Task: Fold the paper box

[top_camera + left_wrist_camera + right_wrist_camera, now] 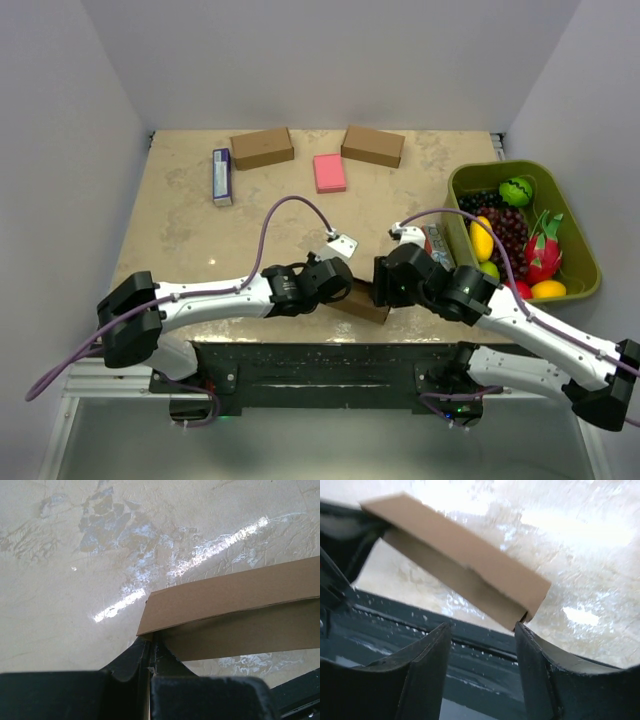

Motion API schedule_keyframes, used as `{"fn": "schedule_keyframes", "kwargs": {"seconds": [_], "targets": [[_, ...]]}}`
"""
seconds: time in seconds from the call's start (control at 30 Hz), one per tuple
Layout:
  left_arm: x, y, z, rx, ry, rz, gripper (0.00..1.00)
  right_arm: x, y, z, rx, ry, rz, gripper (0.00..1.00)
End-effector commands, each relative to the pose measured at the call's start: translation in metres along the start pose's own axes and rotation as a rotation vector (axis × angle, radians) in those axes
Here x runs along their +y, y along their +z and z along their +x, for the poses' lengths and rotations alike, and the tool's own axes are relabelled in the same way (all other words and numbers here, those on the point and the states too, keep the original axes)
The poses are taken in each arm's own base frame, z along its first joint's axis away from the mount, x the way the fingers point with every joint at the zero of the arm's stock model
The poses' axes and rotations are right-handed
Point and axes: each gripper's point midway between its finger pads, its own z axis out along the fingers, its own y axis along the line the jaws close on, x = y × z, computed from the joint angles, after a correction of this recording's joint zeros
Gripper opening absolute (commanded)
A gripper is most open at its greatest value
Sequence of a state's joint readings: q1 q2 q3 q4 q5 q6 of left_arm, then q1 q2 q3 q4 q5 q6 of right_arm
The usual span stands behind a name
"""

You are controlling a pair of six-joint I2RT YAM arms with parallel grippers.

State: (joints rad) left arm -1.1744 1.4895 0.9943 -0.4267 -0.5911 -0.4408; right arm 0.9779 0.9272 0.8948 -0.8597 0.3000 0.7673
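Top external view puts the paper box (362, 303) at the near edge of the table (180, 230), about mid-width, directly between your two grippers. It reads as a slim brown piece with one panel doubled over another. Its long axis runs roughly left to right, from one gripper toward the other.

The left gripper (151, 647) has its fingers pressed together on the box's left end corner. Seen from that wrist, the cardboard stretches away up and to the right.

The right gripper (483, 628) stands spread and holds nothing. In its wrist view the box crosses ahead of the fingers on a slant. Its free end comes down just in front of the finger on the right side of that picture, and you cannot tell whether it touches the tip.

Both arms are about equally close, but only your right one is free. I judge the free end sits off to one side of the right gripper's opening, not centred in it. Line that end up between the fingers before you close or push, or the box may swing about the left pinch.
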Motion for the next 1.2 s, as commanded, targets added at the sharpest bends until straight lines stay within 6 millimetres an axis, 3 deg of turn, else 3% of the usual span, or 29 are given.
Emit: {"fn": "schedule_keyframes", "kwargs": {"seconds": [0.0, 0.27, 0.3, 0.5, 0.77, 1.17], "targets": [[0.0, -0.005, 0.017, 0.047, 0.055, 0.024, 0.0, -0.01, -0.001, -0.033, -0.071, 0.003, 0.053, 0.57], [-0.001, -0.004, 0.016, 0.047, 0.048, 0.027, 0.0, -0.031, -0.007, -0.038, -0.077, -0.074, 0.156, 0.58], [-0.001, -0.005, 0.016, 0.047, 0.048, 0.027, 0.0, -0.03, -0.004, -0.037, -0.084, -0.071, 0.142, 0.54], [-0.003, -0.004, 0.017, 0.052, 0.055, 0.031, 0.0, -0.009, 0.013, -0.03, -0.069, -0.129, 0.018, 0.51], [-0.006, -0.003, 0.016, 0.054, 0.058, 0.034, 0.0, -0.008, 0.018, -0.027, -0.079, -0.163, -0.005, 0.48], [-0.01, -0.005, 0.015, 0.051, 0.054, 0.042, 0.0, -0.006, 0.026, -0.015, -0.045, -0.201, -0.032, 0.2]]}}
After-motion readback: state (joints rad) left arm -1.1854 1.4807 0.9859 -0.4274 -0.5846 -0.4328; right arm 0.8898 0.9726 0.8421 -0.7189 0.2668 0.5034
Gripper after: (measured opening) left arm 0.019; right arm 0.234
